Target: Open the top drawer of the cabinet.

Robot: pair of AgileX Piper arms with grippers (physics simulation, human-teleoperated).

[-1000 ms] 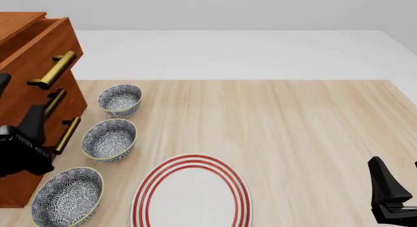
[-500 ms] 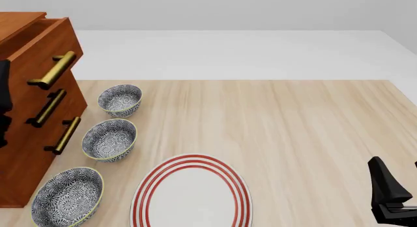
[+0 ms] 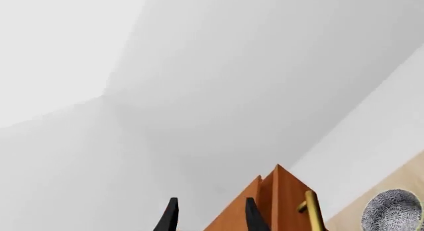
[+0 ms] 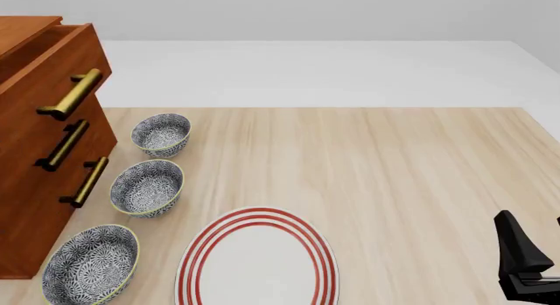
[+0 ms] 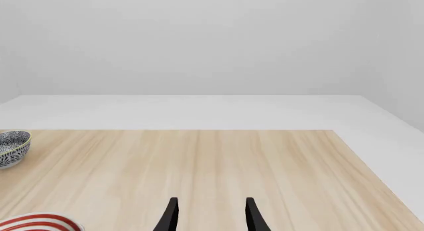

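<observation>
The cabinet (image 4: pixel 35 187), reddish-brown wood, stands at the table's left edge. Its top drawer (image 4: pixel 48 69) juts forward of the two lower drawer fronts, with a gap behind its panel. The brass bar handle (image 4: pixel 72 94) has nothing on it. My left gripper (image 3: pixel 210 218) is out of the front view. In its wrist view it is open and empty, up in the air beside the cabinet's top corner (image 3: pixel 268 203), apart from the handle (image 3: pixel 313 211). My right gripper (image 5: pixel 210 216) is open and empty, low at the front right (image 4: pixel 530 234), far from the cabinet.
Three patterned bowls (image 4: pixel 161 133) (image 4: pixel 147 187) (image 4: pixel 91 263) line up along the cabinet's front. A red-ringed white plate (image 4: pixel 256 260) lies at the front middle. The wooden table (image 4: pixel 402 174) stretches to the right, with white floor behind.
The left arm, which stood in front of the cabinet's lower drawers, rose along the left edge and has left the front view. The drawer and right arm have not moved.
</observation>
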